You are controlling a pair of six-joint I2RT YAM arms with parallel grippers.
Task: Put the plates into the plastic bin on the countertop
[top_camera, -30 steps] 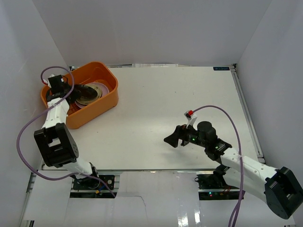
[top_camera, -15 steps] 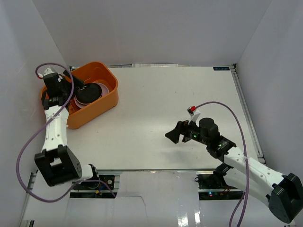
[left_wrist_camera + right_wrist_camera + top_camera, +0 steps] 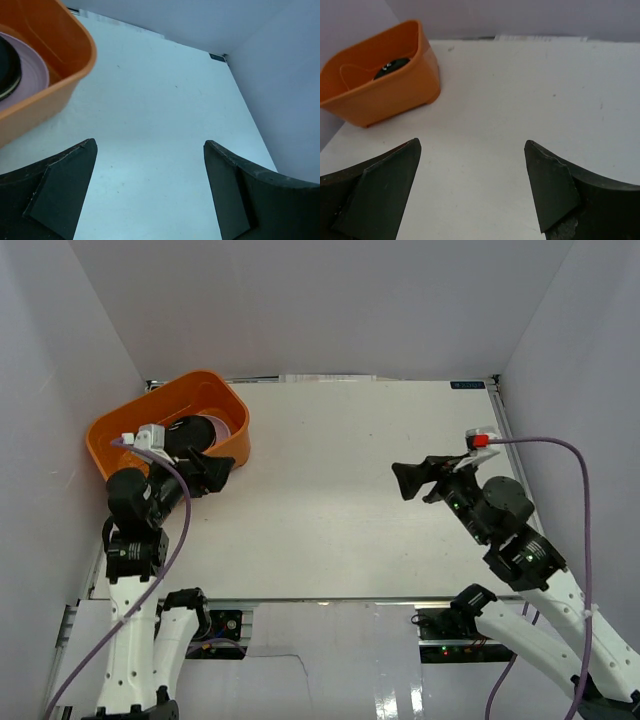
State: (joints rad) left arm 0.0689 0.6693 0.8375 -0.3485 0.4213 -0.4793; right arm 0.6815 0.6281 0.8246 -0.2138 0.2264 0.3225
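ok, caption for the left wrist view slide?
Open left gripper over white countertop, orange plastic bin holding black and pink plates.

Seen from above, the left arm covered the near wall of the plastic bin and part of its inside. Only a black plate and the rim of a pink plate beside it showed, and how many plates lay beneath could not be told. The left wrist picture cut the bin at its left and top edges, slicing both plates inside. From the right wrist, the bin's near wall hid all but a dark sliver of plate, too small to identify. The fingers of the left gripper and those of the right gripper ran off the bottom edges.
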